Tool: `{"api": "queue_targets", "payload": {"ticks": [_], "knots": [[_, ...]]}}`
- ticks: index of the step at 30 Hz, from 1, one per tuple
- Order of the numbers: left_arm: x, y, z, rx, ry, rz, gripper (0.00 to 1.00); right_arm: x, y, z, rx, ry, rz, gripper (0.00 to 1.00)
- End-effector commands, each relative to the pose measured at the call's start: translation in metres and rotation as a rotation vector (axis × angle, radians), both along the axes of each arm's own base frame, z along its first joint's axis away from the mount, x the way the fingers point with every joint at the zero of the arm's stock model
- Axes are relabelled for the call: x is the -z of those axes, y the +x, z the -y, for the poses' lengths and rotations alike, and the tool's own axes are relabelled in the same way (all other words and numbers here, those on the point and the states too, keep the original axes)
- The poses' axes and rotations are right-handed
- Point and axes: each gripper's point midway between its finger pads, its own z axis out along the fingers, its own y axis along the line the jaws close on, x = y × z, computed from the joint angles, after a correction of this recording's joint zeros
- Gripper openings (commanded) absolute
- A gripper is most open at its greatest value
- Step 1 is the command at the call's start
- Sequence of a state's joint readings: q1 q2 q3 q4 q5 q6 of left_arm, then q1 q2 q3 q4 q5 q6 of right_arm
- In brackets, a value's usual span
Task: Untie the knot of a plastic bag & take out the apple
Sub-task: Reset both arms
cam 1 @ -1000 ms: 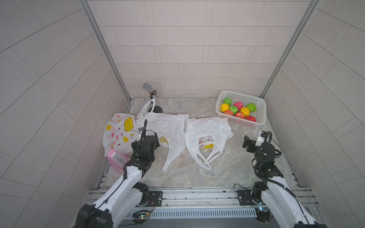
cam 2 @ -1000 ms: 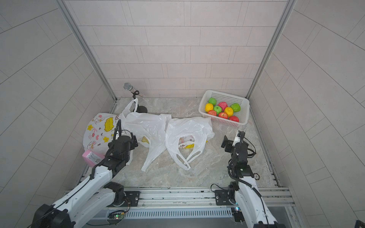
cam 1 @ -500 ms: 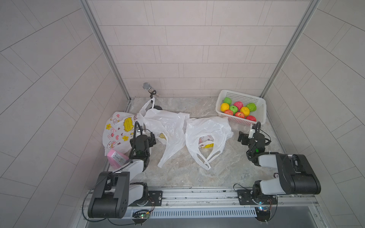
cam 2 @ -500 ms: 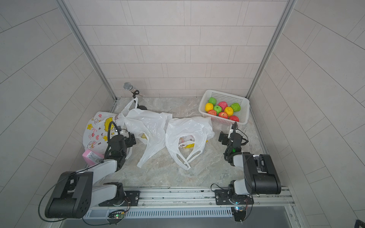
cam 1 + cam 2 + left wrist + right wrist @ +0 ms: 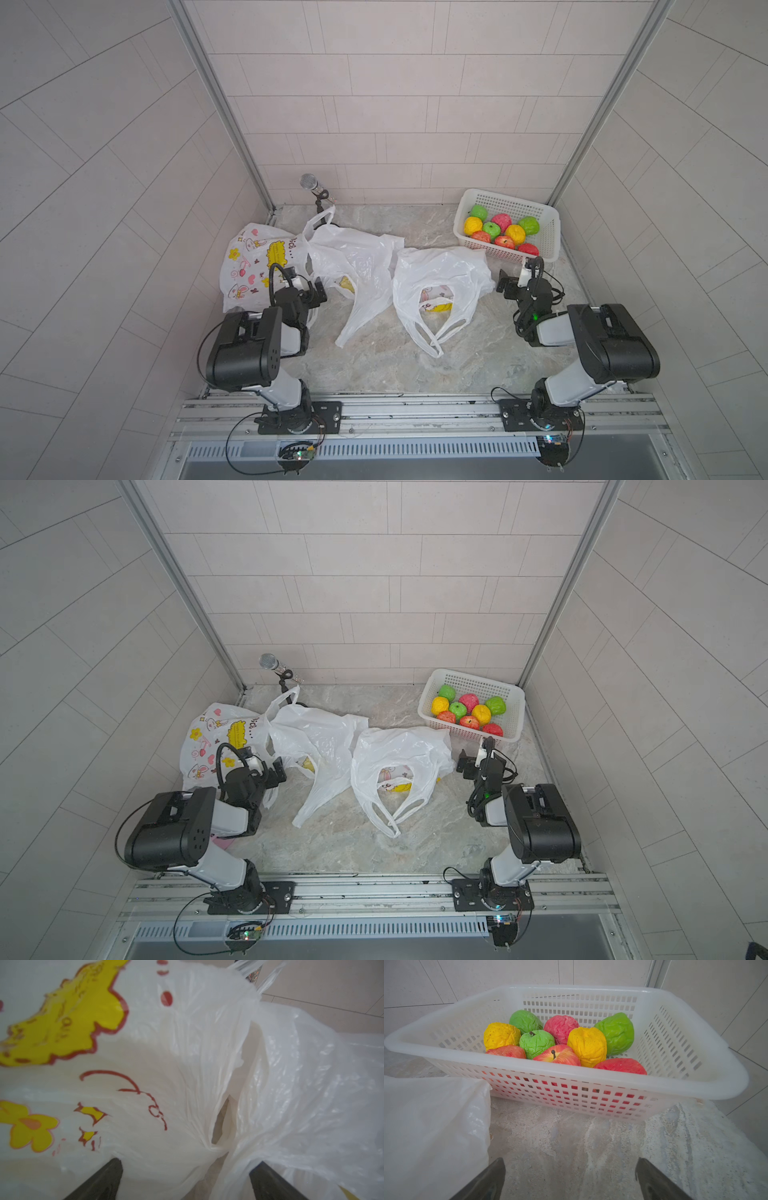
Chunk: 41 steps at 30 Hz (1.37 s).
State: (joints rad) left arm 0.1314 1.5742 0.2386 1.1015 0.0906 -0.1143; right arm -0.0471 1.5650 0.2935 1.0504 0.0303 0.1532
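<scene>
Three plastic bags lie on the marble table: a cartoon-printed bag [image 5: 253, 266] at the left, a white bag [image 5: 357, 266] in the middle and a white bag [image 5: 440, 282] with loose handle loops to the right. I cannot make out a tied knot on any of them. Several apples [image 5: 503, 228] fill the white basket [image 5: 550, 232] at the back right. My left gripper [image 5: 311, 286] [image 5: 187, 1164] is open, with folds of the printed bag [image 5: 145, 1084] lying between its fingers. My right gripper [image 5: 513, 277] [image 5: 570, 1160] is open over bare table, facing the basket [image 5: 571, 1076].
A microphone on a small stand [image 5: 316, 193] is at the back left corner. Tiled walls close in three sides. Both arms' elbows [image 5: 245, 353] [image 5: 611, 349] sit raised high near the front rail [image 5: 415, 409]. A pink object [image 5: 224, 843] peeks from under the left arm.
Both arms' elbows have come forward toward the table, now large in view. The grippers stayed open and low, each shifted slightly toward the back. The middle bag's handle has shifted.
</scene>
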Motion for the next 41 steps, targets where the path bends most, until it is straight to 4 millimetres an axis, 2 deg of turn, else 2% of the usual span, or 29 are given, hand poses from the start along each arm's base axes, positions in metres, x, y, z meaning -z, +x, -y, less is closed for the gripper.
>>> {"api": "queue_targets", "payload": {"ticks": [1, 4, 29, 34, 35, 37, 41], "knots": [[-0.016, 0.016, 0.007, 0.045, 0.017, 0.059, 1.0, -0.007, 0.003, 0.007, 0.047, -0.038, 0.014, 0.99], [-0.012, 0.014, 0.009, 0.048, 0.029, 0.023, 1.0, -0.006, 0.005, 0.006, 0.041, -0.039, -0.01, 0.99], [-0.018, 0.016, 0.011, 0.053, 0.035, 0.05, 1.0, -0.005, 0.007, 0.005, 0.034, -0.039, -0.01, 0.99], [-0.011, 0.014, 0.011, 0.059, 0.032, 0.022, 1.0, -0.005, 0.007, 0.005, 0.034, -0.038, -0.009, 0.99], [-0.015, 0.024, 0.016, 0.091, 0.036, 0.019, 1.0, -0.006, 0.007, 0.005, 0.034, -0.039, -0.009, 0.99], [-0.004, 0.036, 0.021, 0.093, 0.082, -0.074, 1.0, -0.005, 0.007, 0.005, 0.034, -0.038, -0.01, 0.99], [-0.012, 0.03, 0.025, 0.092, 0.104, -0.034, 1.0, -0.006, 0.007, 0.005, 0.035, -0.038, -0.008, 0.99]]}}
